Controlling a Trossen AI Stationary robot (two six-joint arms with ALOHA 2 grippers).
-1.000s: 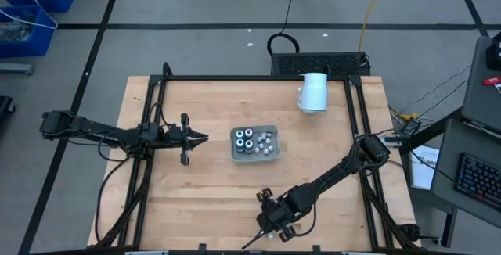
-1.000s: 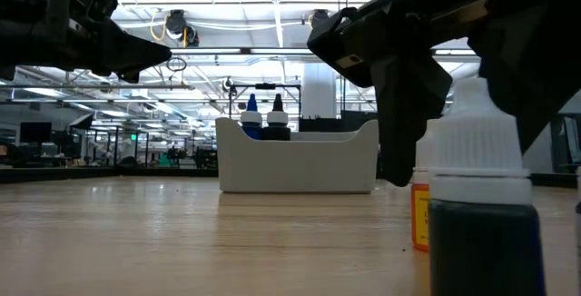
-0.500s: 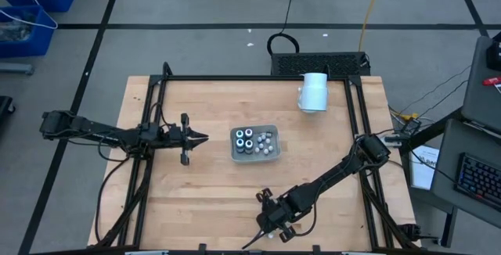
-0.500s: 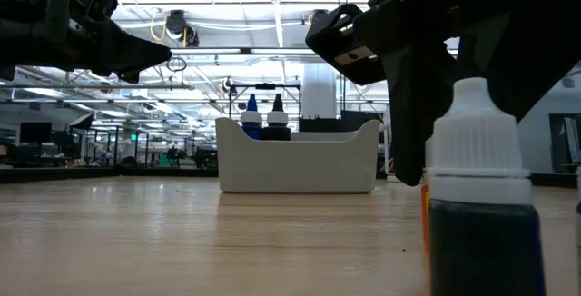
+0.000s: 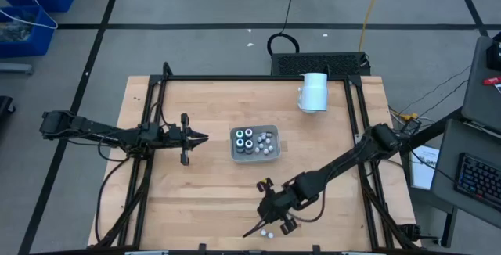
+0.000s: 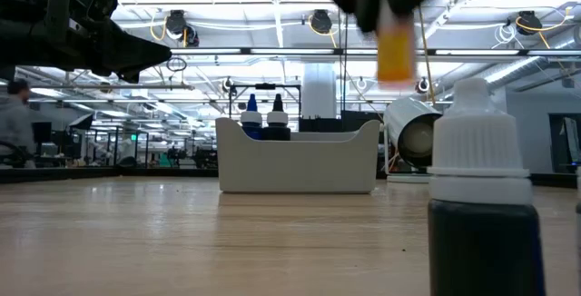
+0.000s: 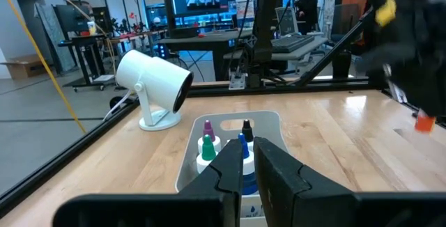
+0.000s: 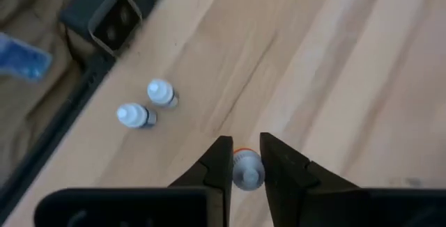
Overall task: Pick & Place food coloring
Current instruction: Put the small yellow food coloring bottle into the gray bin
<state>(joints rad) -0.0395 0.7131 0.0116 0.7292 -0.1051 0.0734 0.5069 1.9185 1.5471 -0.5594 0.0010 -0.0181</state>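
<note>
Right pincer [image 8: 244, 168] pinches a small orange bottle [image 8: 245, 170] by its white cap, lifted clear of the table [image 5: 196, 200]; two more bottles [image 8: 148, 105] stand just beyond it near the table edge; the carry step looks underway; next it must travel up to the tray [image 5: 254, 143] and lower in; left pincer [image 5: 202, 138] waits pressed together beside the tray.
</note>
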